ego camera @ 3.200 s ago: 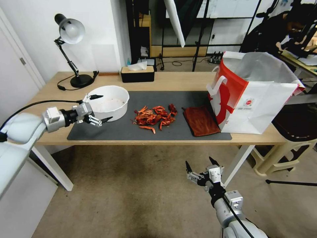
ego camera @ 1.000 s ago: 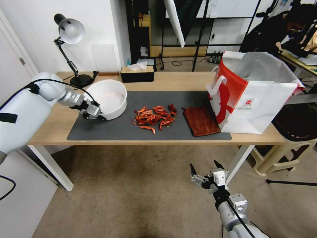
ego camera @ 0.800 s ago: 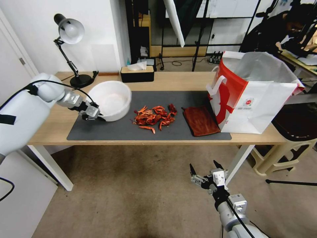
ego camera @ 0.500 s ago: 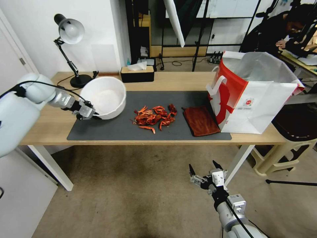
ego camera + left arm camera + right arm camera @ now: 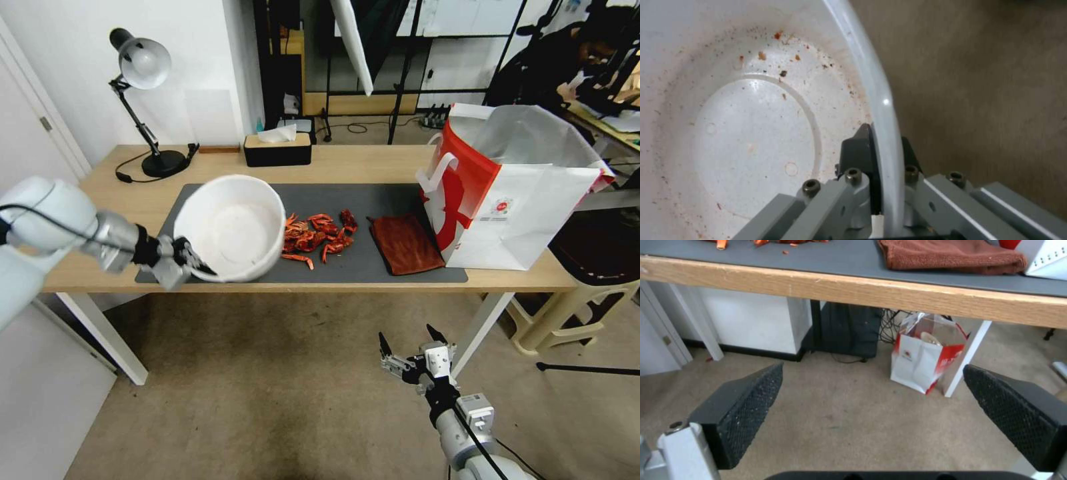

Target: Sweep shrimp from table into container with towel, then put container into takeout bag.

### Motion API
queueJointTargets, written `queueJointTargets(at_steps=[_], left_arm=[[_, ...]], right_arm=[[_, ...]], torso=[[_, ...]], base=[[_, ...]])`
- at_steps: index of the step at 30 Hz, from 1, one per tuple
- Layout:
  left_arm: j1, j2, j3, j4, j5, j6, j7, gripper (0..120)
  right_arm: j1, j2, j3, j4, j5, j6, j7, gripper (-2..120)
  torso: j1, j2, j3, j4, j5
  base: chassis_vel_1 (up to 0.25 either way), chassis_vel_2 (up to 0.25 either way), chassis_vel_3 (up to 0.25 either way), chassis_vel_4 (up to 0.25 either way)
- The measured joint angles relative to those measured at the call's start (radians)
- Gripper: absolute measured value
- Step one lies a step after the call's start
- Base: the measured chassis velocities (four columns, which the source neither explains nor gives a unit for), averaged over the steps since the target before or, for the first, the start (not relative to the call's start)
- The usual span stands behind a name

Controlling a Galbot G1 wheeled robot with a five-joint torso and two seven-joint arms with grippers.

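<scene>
My left gripper (image 5: 192,264) is shut on the rim of the white container (image 5: 230,227), holding it tilted over the table's (image 5: 347,167) front left edge, its mouth facing me. The left wrist view shows black fingertips (image 5: 858,151) pinching the container rim (image 5: 882,110), with specks on the inside. The red shrimp (image 5: 319,237) lie piled on the dark mat (image 5: 373,200), partly hidden behind the container. The red-brown towel (image 5: 405,243) lies flat to their right, beside the white and red takeout bag (image 5: 513,187). My right gripper (image 5: 408,341) hangs open below the table front, with wide-apart pads (image 5: 749,403) facing the table edge (image 5: 862,293) and towel (image 5: 951,255).
A desk lamp (image 5: 143,67) and a black tissue box (image 5: 277,148) stand at the back of the table. A small white and red bag (image 5: 925,363) sits on the floor under the table, next to a white leg (image 5: 967,356). A stool (image 5: 587,280) stands at the right.
My left gripper closed on the container's rim, lifted it off the mat, tipped it, and brought it forward and right to the table's front edge. The right gripper barely moved.
</scene>
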Motion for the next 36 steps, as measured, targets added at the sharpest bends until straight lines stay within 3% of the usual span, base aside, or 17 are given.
queueJointTargets(at_steps=[2, 7, 10, 15, 17, 19, 29, 36], left_arm=[[0.048, 0.0, -0.001, -0.069, 0.003, -0.003, 0.003, 0], [0.128, -0.003, -0.01, -0.143, 0.026, -0.005, 0.012, 0], [0.225, -0.007, -0.015, -0.193, 0.072, -0.017, 0.027, 0], [0.322, -0.025, -0.016, -0.201, 0.143, -0.042, 0.037, 0], [0.33, -0.027, -0.016, -0.2, 0.149, -0.043, 0.037, 0], [0.389, -0.05, -0.008, -0.186, 0.194, -0.055, 0.043, 0], [0.429, -0.079, 0.002, -0.146, 0.231, -0.065, 0.049, 0], [0.42, -0.128, 0.032, -0.065, 0.266, -0.074, 0.055, 0]], right_arm=[[-0.007, 0.0, 0.007, 0.007, -0.001, 0.002, 0.0, 100], [-0.011, 0.0, 0.013, 0.013, -0.001, 0.003, 0.0, 100], [-0.013, 0.0, 0.02, 0.021, -0.001, 0.003, 0.001, 100], [-0.014, 0.0, 0.025, 0.026, 0.0, 0.003, 0.0, 100], [-0.014, 0.0, 0.025, 0.026, 0.0, 0.003, 0.001, 100], [-0.015, 0.0, 0.029, 0.027, 0.002, 0.003, 0.001, 100], [-0.012, 0.0, 0.032, 0.027, 0.007, 0.001, 0.0, 100], [-0.011, 0.0, 0.035, 0.03, 0.013, -0.001, 0.0, 100]], torso=[[0.0, 0.0, 0.0, -0.0006, 0.0], [0.0, 0.0, 0.0, -0.0001, 0.0], [0.0, 0.0, 0.0, -0.0001, -0.0001], [0.0, 0.0, 0.0, -0.0001, -0.0002], [0.0, 0.0, 0.0, -0.0001, -0.0002], [0.0, 0.0, 0.0, -0.0001, 0.0], [0.0, 0.0, 0.0, 0.0, -0.0002], [0.0, 0.0, 0.0, -0.0002, -0.0001]], base=[[0.0, 0.0, 0.0, 0.0], [0.0, 0.0, 0.0, 0.0], [0.0, 0.0, 0.0, 0.0], [0.0, 0.0, 0.0, 0.0], [0.0, 0.0, 0.0, 0.0], [0.0, 0.0, 0.0, 0.0], [0.0, 0.0, 0.0, 0.0], [0.0, 0.0, 0.0, 0.0]])
